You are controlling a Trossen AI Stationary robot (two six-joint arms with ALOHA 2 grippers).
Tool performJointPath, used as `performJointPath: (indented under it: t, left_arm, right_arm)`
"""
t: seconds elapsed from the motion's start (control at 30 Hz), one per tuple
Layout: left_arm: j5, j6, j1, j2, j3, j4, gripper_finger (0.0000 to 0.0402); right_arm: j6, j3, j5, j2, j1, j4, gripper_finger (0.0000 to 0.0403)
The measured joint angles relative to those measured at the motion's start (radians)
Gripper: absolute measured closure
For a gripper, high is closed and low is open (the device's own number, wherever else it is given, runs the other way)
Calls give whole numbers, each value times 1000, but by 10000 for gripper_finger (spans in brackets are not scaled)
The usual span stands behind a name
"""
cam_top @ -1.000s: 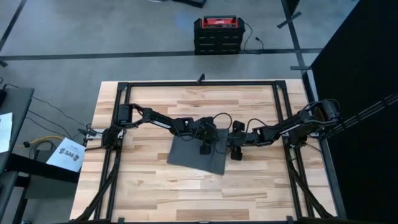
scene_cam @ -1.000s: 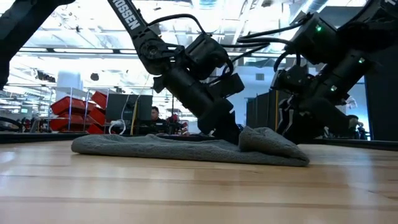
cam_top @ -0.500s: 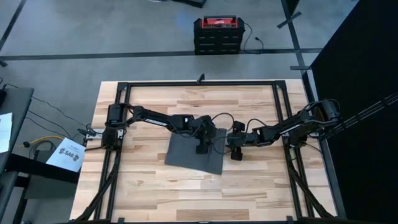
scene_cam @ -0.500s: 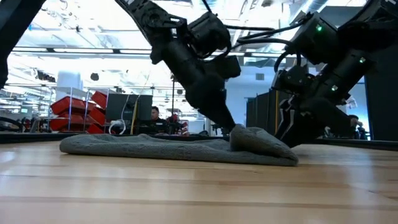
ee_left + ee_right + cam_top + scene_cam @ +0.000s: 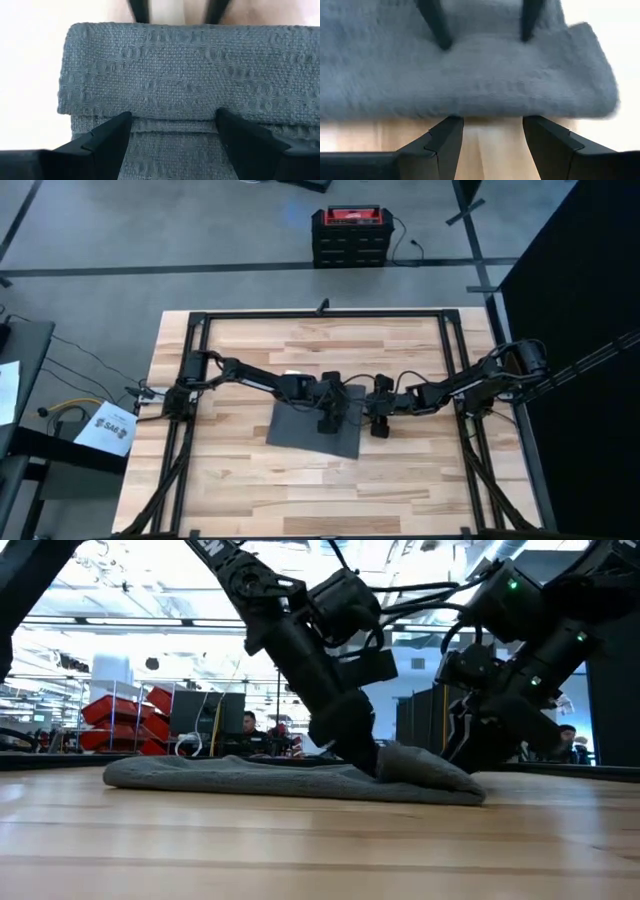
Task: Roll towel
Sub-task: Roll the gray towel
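Grey towel (image 5: 315, 425), rolled edge running between both spread, empty grippers: left gripper (image 5: 327, 423) planted on cloth, right gripper (image 5: 378, 426) parked beside.

This is a robotics lab or workshop in a large industrial hall. The wooden table (image 5: 250, 470) sits inside a black metal frame (image 5: 320, 314) on a bare grey concrete floor (image 5: 150, 230) marked with dark tape lines, and a red and black tool case (image 5: 351, 236) stands on the floor just beyond the table's far edge. Looking level across the table, the room behind shows red storage bins (image 5: 120, 715) on shelves, computer monitors (image 5: 205, 712) with a person (image 5: 247, 724) seated near them, and bright overhead lighting on a high ceiling (image 5: 130, 600).
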State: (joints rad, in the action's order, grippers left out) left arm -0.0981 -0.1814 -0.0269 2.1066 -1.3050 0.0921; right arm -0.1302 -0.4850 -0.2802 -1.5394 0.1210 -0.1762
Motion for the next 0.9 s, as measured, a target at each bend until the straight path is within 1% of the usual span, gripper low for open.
performJointPath:
  t: [0.17, 0.4, 0.6, 0.8, 0.9]
  left_arm:
    - [-2, 23, -16, 0, 22, -13, 121]
    - [-8, 45, -4, 2, 23, -2, 121]
    - [-10, 45, 0, 3, 24, -1, 121]
    - [-8, 45, 1, -6, 25, -4, 121]
    - [-4, 52, 2, -26, 27, 9, 121]
  right_arm:
    - [33, -3, 19, 0, -9, -17, 210]
    - [114, -45, 21, 0, -38, -16, 210]
    - [174, -85, 23, 0, -30, -11, 210]
    - [194, -106, 79, -4, -26, -17, 210]
    - [206, -107, 90, -13, -34, -29, 210]
